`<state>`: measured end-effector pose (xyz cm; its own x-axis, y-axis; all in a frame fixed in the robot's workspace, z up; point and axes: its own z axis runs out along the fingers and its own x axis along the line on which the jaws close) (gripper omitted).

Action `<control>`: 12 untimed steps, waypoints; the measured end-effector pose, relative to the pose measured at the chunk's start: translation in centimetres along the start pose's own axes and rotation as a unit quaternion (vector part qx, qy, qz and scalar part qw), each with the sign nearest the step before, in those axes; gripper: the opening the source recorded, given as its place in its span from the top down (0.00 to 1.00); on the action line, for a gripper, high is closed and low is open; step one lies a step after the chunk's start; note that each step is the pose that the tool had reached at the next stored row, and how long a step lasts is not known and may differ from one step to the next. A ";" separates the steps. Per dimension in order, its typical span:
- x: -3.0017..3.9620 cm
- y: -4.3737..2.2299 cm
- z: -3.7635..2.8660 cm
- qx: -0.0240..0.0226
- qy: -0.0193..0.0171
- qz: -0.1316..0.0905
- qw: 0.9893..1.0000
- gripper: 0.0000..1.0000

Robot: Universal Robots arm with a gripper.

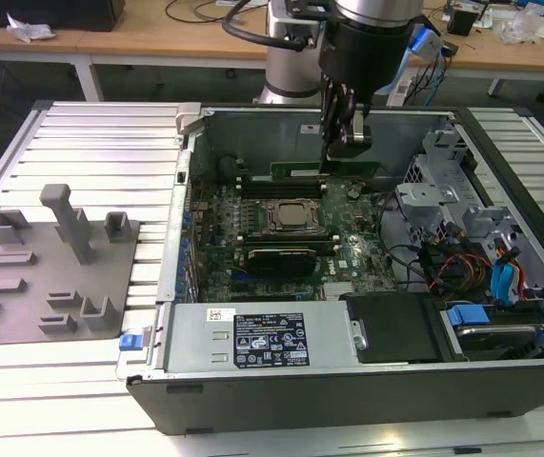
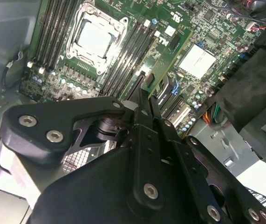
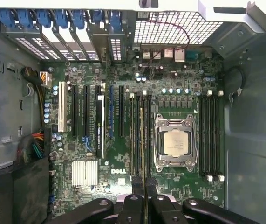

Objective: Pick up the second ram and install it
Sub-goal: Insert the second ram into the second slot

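1. The robot's black hand (image 1: 333, 162) hangs inside the open dark-grey metal computer case (image 1: 348, 390), above the large green motherboard (image 1: 348, 257).
2. Its fingers are closed tight on the top edge of the long, thin, flat green circuit-board ram stick (image 1: 325, 172), which stands on edge.
3. In the first wrist view the stick (image 3: 141, 140) appears edge-on, among the long black memory slots (image 3: 133, 135) just beside the silver square processor socket (image 3: 174, 143).
4. In the second wrist view the stick (image 2: 170, 58) reaches from the fingers (image 2: 144, 109) toward those slots; whether it is seated cannot be told.
5. A grey plastic fixture tray (image 1: 48, 276) lies on the ribbed white bench (image 1: 90, 143), at the exterior view's left.
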<state>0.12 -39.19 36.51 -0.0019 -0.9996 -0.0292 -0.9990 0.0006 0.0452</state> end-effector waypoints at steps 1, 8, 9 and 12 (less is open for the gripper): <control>0.00 0.00 0.10 0.000 0.000 0.000 1.000 0.87; 0.04 -0.06 1.26 0.000 0.000 0.000 1.000 0.87; 0.04 -0.07 1.53 0.000 0.000 0.000 1.000 0.87; 0.05 -0.06 1.74 0.000 -0.002 0.000 1.000 0.87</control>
<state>0.09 -39.20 34.77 -0.0019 -0.9994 -0.0333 -0.9990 0.0004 0.0453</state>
